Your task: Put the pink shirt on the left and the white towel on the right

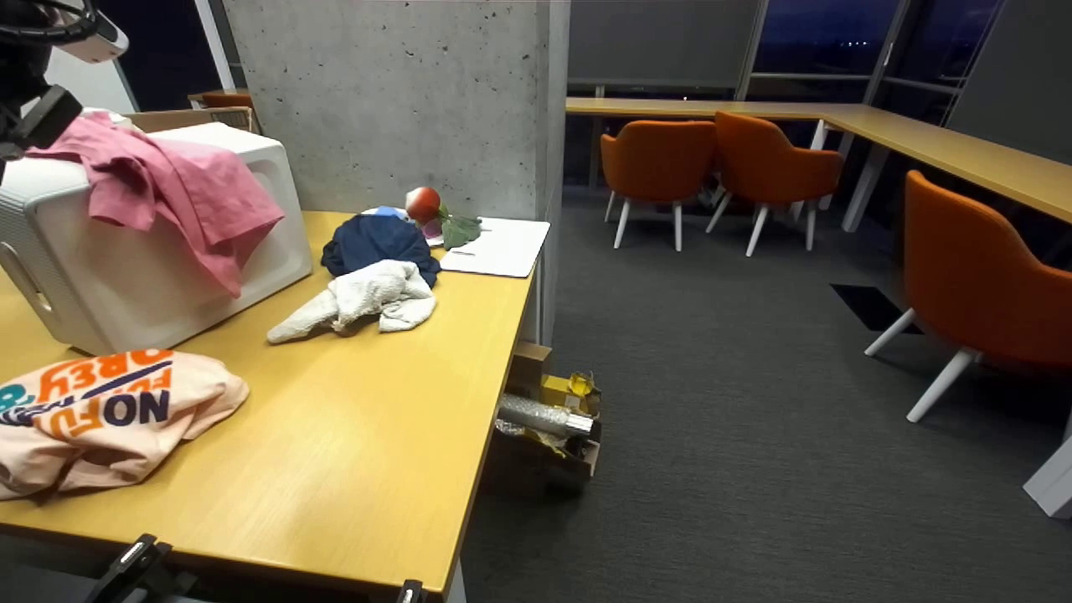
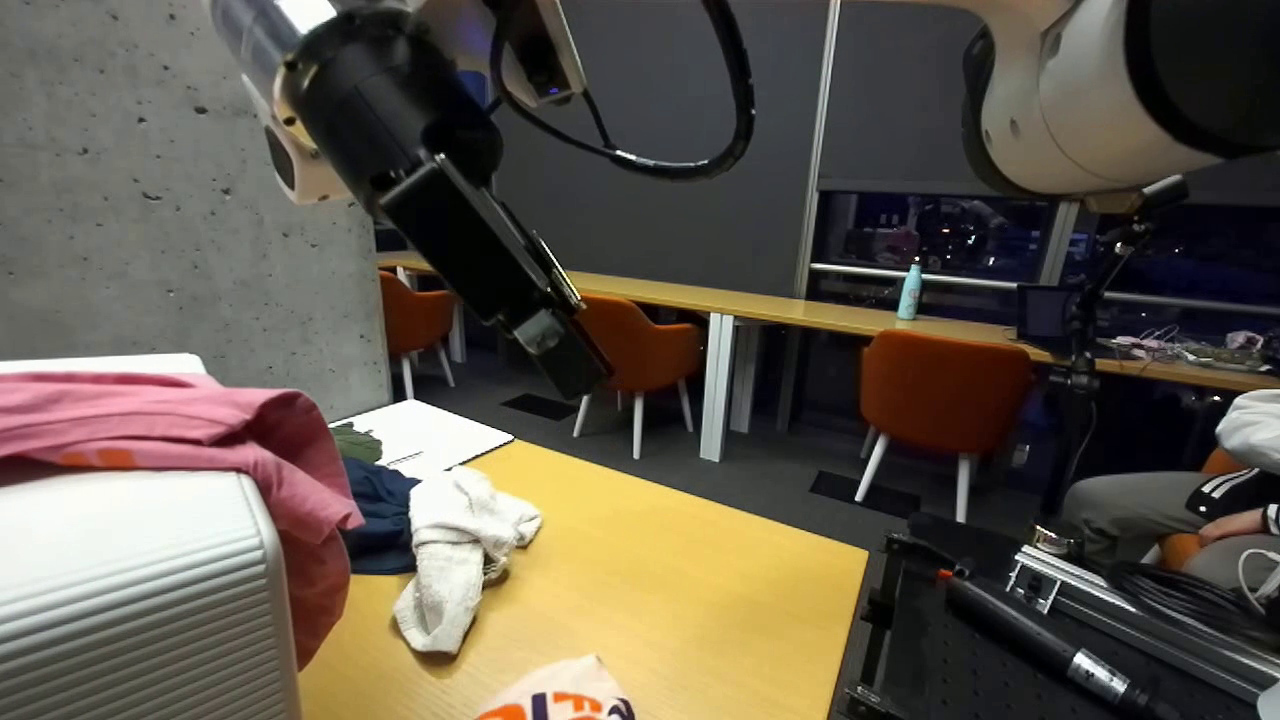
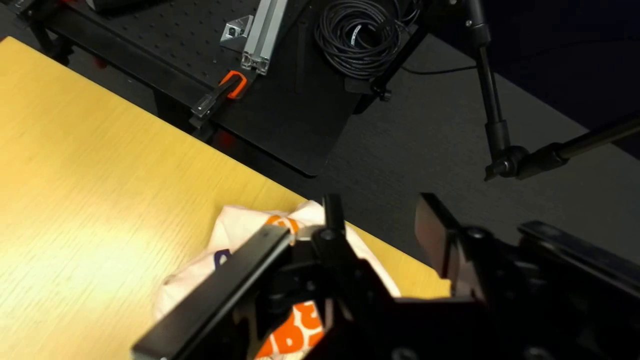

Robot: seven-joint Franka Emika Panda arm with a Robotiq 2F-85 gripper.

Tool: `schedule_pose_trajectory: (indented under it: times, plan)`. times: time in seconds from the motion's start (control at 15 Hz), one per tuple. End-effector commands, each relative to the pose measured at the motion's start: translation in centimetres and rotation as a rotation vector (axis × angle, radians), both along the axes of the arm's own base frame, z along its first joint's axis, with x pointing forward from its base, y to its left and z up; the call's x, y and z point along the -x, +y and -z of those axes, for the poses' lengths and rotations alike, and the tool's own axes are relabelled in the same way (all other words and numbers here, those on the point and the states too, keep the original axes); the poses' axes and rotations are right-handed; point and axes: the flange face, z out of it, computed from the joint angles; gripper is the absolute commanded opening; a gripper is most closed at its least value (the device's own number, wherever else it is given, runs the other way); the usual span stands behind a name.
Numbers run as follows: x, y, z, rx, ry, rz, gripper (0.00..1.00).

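A pink shirt-like cloth point(image 1: 167, 172) is draped over a white box in both exterior views point(image 2: 180, 420). A pale pink shirt point(image 1: 126, 427) with orange and navy lettering lies crumpled on the table near its front edge; it also shows in the wrist view point(image 3: 240, 225). A crumpled white towel point(image 1: 377, 293) lies mid-table against a navy cloth, also in an exterior view point(image 2: 455, 540). My gripper point(image 2: 565, 345) is raised above the table, touching no cloth. In the wrist view its fingers point(image 3: 382, 215) are apart with nothing between them. It is partly cut off in an exterior view point(image 1: 42, 121).
The white box point(image 1: 167, 285) stands on the yellow table point(image 1: 360, 435). The navy cloth point(image 1: 377, 243), a red-and-white flower point(image 1: 425, 203) and a flat white board point(image 1: 502, 247) lie at the back by a concrete pillar. A clamp point(image 3: 215, 100) sits beside the table edge.
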Motion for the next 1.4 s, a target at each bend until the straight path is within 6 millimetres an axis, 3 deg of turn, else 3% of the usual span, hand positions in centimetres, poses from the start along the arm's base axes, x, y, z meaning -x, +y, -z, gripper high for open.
schedule_pose_trajectory:
  times: [0.0,0.2,0.33,0.53,0.73,0.8,1.0,1.2,1.33]
  plan:
    - [-1.3,-2.5,-3.7,0.004,-0.107,0.015,0.74]
    - [-4.2,-6.9,-5.5,0.040,-0.239,0.078,0.98]
    - [-6.5,-10.8,-6.3,0.065,-0.325,0.134,1.00]
    - [-10.6,-15.9,-4.6,0.116,-0.465,0.203,1.00]
    - [-13.5,-20.1,-3.3,0.124,-0.556,0.295,1.00]
    - [-12.5,-18.9,-3.4,0.110,-0.506,0.267,1.00]
    - [-13.6,-21.0,-2.4,0.114,-0.527,0.297,1.00]
    - [-13.7,-20.5,-2.8,0.126,-0.554,0.297,1.00]
    - [-14.7,-20.7,0.2,0.131,-0.556,0.298,1.00]
